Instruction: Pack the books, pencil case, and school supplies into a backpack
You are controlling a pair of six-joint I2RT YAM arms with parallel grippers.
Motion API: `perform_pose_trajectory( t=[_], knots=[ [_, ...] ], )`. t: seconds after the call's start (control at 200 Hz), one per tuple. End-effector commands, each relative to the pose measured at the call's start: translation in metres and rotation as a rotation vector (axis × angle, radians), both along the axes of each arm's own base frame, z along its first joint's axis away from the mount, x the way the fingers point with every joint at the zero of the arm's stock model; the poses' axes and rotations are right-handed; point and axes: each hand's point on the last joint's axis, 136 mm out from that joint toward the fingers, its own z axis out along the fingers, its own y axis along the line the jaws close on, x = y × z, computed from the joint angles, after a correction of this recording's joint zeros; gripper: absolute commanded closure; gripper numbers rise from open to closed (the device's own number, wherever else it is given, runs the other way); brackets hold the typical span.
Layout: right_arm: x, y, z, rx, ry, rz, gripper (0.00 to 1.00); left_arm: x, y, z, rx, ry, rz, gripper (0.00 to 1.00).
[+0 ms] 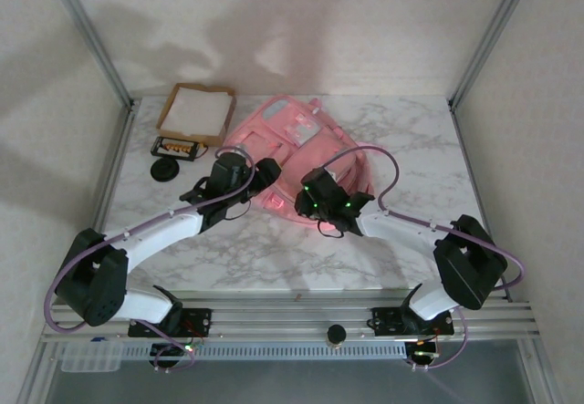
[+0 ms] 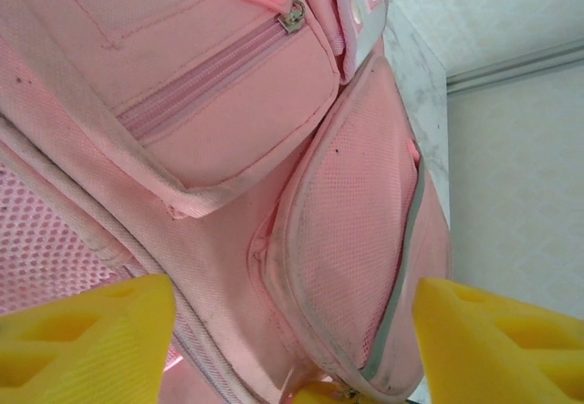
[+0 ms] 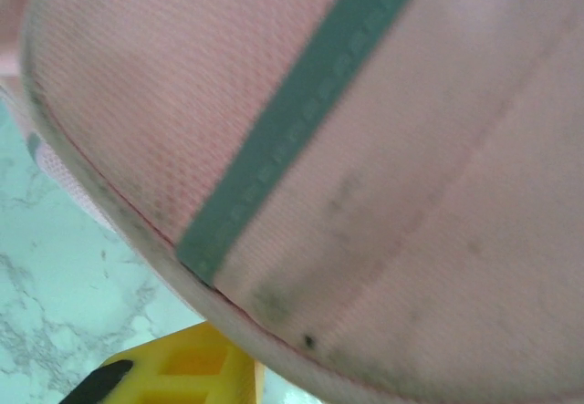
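Note:
The pink backpack (image 1: pixel 294 139) lies flat in the middle of the marble table. My left gripper (image 1: pixel 262 172) is at its left side and stands open. In the left wrist view its yellow fingers (image 2: pixel 82 340) are wide apart on either side of the mesh side pocket (image 2: pixel 351 240), below a zipped front pocket (image 2: pixel 219 85). My right gripper (image 1: pixel 317 200) is at the backpack's near edge. In the right wrist view one yellow finger (image 3: pixel 187 372) sits under the bag's piped rim (image 3: pixel 274 317), close to the middle, and the fabric hides the other. The books are out of view.
A shallow cardboard tray (image 1: pixel 197 112) with a white sheet sits at the back left. In front of it lie a small dark box with orange pieces (image 1: pixel 178 147) and a black round thing (image 1: pixel 164 169). Frame posts stand at both back corners.

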Motion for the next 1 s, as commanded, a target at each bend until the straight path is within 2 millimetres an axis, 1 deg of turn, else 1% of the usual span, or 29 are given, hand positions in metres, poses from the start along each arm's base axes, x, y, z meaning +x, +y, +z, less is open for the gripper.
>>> perform_pose_trajectory(
  t=[0.0, 0.025, 0.105, 0.165, 0.21, 0.25, 0.305, 0.371, 0.396, 0.481, 0.566, 0.651, 0.671, 0.696, 0.781, 0.831, 0.901, 0.941, 0.996],
  knots=[
    [0.010, -0.002, 0.003, 0.005, -0.049, -0.021, 0.82, 0.003, -0.006, 0.000, -0.054, 0.017, 0.054, 0.39],
    [0.010, -0.004, 0.003, 0.002, -0.053, -0.025, 0.84, 0.003, -0.008, -0.001, -0.066, 0.029, 0.068, 0.40],
    [0.010, -0.009, 0.005, -0.008, -0.061, -0.036, 0.85, 0.004, -0.018, -0.003, -0.080, 0.043, 0.085, 0.40],
    [0.009, -0.010, 0.004, -0.011, -0.057, -0.024, 0.86, 0.006, -0.024, -0.011, -0.062, 0.080, 0.109, 0.40],
    [0.007, -0.011, 0.003, -0.020, -0.052, -0.014, 0.92, 0.006, -0.028, -0.017, -0.061, 0.108, 0.130, 0.41],
    [0.005, -0.013, 0.003, -0.023, -0.051, -0.009, 0.95, 0.005, -0.032, -0.022, -0.071, 0.120, 0.151, 0.43],
    [0.003, -0.015, 0.004, -0.025, -0.052, -0.003, 0.95, 0.004, -0.038, -0.027, -0.084, 0.127, 0.173, 0.47],
    [0.000, -0.019, 0.003, -0.030, -0.045, 0.003, 0.96, 0.008, -0.041, -0.031, -0.109, 0.137, 0.199, 0.52],
    [-0.002, -0.021, 0.002, -0.036, -0.037, 0.006, 0.96, 0.010, -0.038, -0.033, -0.100, 0.138, 0.221, 0.53],
    [-0.006, -0.035, -0.001, -0.072, -0.013, -0.005, 0.99, 0.015, -0.014, -0.047, -0.019, 0.155, 0.333, 0.59],
    [-0.007, -0.058, -0.003, -0.104, -0.008, -0.029, 1.00, 0.020, 0.009, -0.055, 0.033, 0.144, 0.401, 0.62],
    [-0.005, -0.080, -0.005, -0.131, 0.004, -0.043, 1.00, 0.025, 0.023, -0.067, 0.055, 0.164, 0.428, 0.64],
    [-0.007, -0.082, -0.005, -0.135, 0.008, -0.032, 1.00, 0.025, 0.027, -0.071, 0.062, 0.172, 0.434, 0.65],
    [-0.002, -0.093, -0.005, -0.141, 0.014, -0.050, 1.00, 0.026, 0.032, -0.075, 0.070, 0.181, 0.445, 0.65],
    [0.005, -0.112, -0.007, -0.167, 0.023, -0.058, 1.00, 0.029, 0.045, -0.082, 0.093, 0.180, 0.469, 0.67],
    [0.009, -0.119, -0.006, -0.172, 0.019, -0.055, 1.00, 0.031, 0.053, -0.082, 0.117, 0.171, 0.488, 0.67],
    [0.022, -0.130, -0.002, -0.185, 0.012, -0.061, 1.00, 0.035, 0.063, -0.084, 0.139, 0.169, 0.502, 0.67],
    [0.029, -0.132, 0.000, -0.195, 0.000, -0.055, 1.00, 0.038, 0.067, -0.086, 0.146, 0.167, 0.501, 0.67],
    [0.035, -0.126, 0.006, -0.197, -0.023, -0.015, 1.00, 0.043, 0.069, -0.091, 0.151, 0.181, 0.485, 0.66]
  ],
)
